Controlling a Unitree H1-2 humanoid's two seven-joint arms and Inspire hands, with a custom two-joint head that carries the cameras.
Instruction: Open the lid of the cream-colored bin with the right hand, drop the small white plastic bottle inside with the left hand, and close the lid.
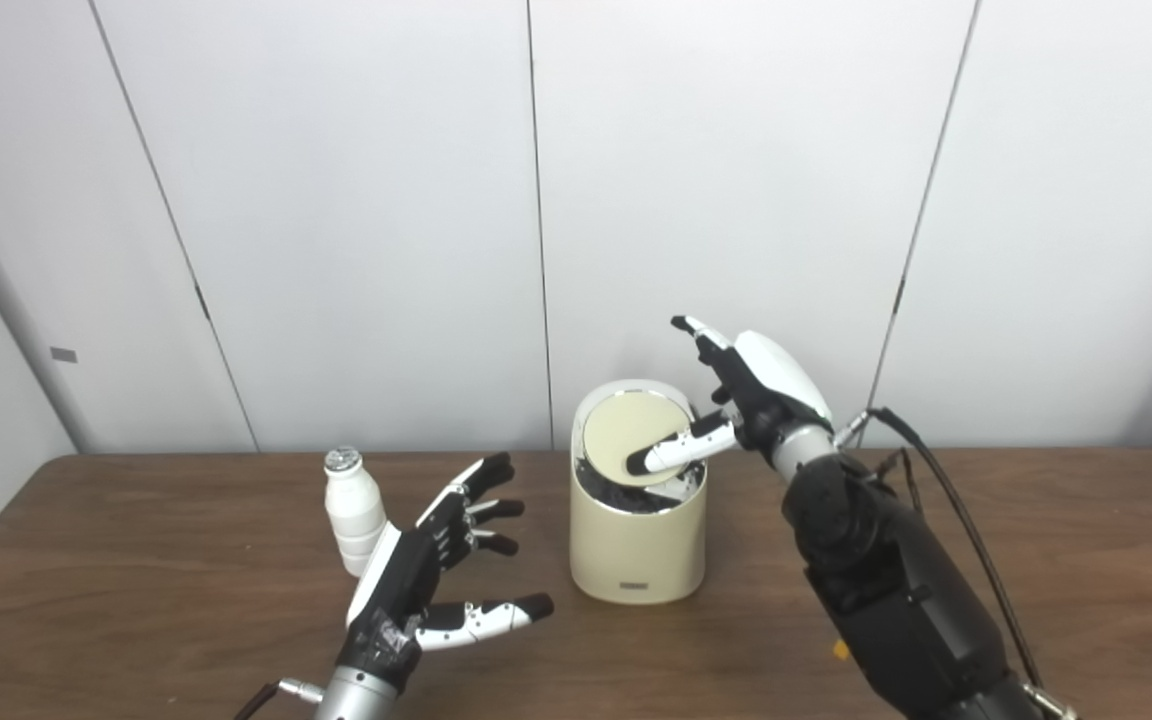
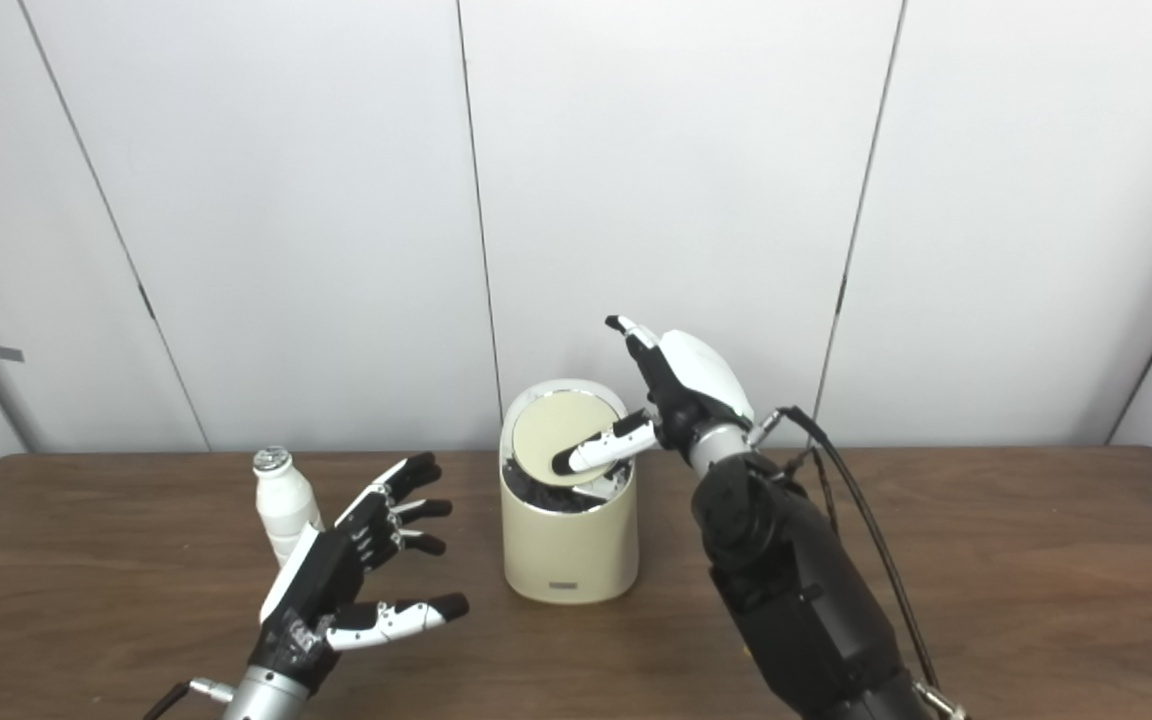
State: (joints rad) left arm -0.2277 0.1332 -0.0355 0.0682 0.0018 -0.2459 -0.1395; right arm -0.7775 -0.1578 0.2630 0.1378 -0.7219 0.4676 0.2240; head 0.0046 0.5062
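The cream-colored bin (image 1: 637,545) stands mid-table. Its round lid (image 1: 628,425) is tilted up toward me, and a dark gap shows under its front edge. My right hand (image 1: 748,392) hovers at the bin's right rim, fingers apart, one fingertip resting on the lid's face. The small white plastic bottle (image 1: 351,510) with a silver cap stands upright left of the bin. My left hand (image 1: 436,565) is open just right of and in front of the bottle, fingers spread, not touching it.
A brown wooden table (image 1: 136,600) carries everything, and its far edge meets white wall panels (image 1: 336,200). A black cable (image 1: 946,500) runs along my right forearm.
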